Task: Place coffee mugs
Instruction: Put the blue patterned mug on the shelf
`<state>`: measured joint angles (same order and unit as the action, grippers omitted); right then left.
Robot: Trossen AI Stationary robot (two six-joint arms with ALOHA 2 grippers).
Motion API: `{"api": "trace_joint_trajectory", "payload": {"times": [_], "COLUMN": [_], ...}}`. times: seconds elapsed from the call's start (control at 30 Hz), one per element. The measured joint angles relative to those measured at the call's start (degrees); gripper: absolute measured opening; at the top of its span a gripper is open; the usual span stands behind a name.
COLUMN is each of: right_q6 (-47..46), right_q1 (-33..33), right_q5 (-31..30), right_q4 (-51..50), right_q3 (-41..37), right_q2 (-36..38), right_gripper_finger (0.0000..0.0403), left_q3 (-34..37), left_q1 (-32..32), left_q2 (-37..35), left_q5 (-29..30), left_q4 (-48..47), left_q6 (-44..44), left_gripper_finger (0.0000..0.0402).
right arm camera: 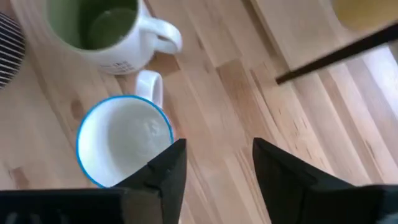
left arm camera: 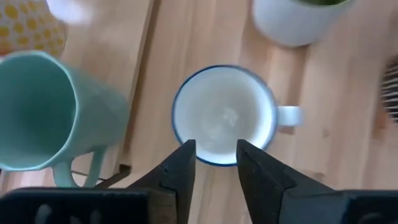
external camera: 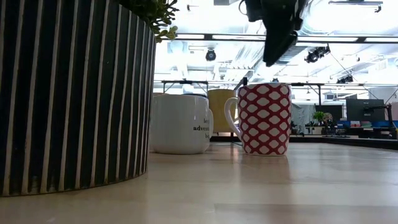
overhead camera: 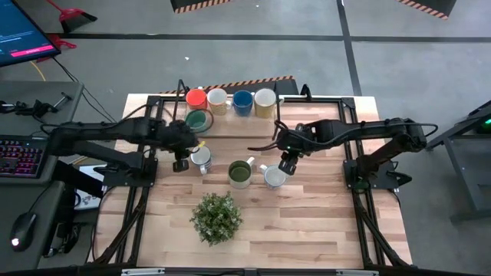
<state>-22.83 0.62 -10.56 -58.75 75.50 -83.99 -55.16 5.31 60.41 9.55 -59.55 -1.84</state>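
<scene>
- Left gripper [overhead camera: 181, 164]: hangs above a white blue-rimmed mug [left arm camera: 224, 116] at centre-left; jaws part-open, holding nothing.
- Teal mug [overhead camera: 197, 120]: just far of that gripper; the left arm crosses part of it in the high view, and the wrist view shows it upright.
- Far row: orange mug [overhead camera: 196, 98], cream mug [overhead camera: 217, 100], blue mug [overhead camera: 242, 102], yellowish mug [overhead camera: 265, 100], upright along the far edge.
- Potted plant [overhead camera: 216, 217]: near centre; its striped pot [external camera: 68, 93] blocks the left of the low view.
- Olive-green mug [overhead camera: 240, 173]: centre, upright.
- Right gripper [overhead camera: 287, 164]: spread open, empty, over bare wood beside a second blue-rimmed mug [right arm camera: 124, 140].
- Red-patterned mug [external camera: 264, 118]: the low view alone shows its pattern; which mug this is in the high view cannot be told.
</scene>
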Motion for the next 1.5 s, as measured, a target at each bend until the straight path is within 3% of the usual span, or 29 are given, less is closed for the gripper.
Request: {"api": "trace_joint_trajectory", "payload": {"times": [0.43, 1.2, 1.5], "right_q6": [-4.0, -4.2, -4.2], "right_q1": [0.0, 0.0, 0.0], "right_q5": [-0.5, -4.5, -5.6], "right_q4": [-6.6, -7.9, -8.3], "right_q3": [0.0, 0.0, 0.0], "right_q2": [0.0, 0.0, 0.0], "right_gripper_finger": [0.0177, 0.0177, 0.0177], "left_q3": [0.0, -0.1, -0.1], "left_q1": [6.6, 6.7, 6.7], "left_q2": [11.2, 23.8, 25.4], "left_q5": [-2.5, -1.3, -1.3], "left_q4": [7.5, 13.6, 14.7], "left_q6": [6.8, 16.6, 18.1], "left_gripper_finger": [0.015, 0.015, 0.0141]}}
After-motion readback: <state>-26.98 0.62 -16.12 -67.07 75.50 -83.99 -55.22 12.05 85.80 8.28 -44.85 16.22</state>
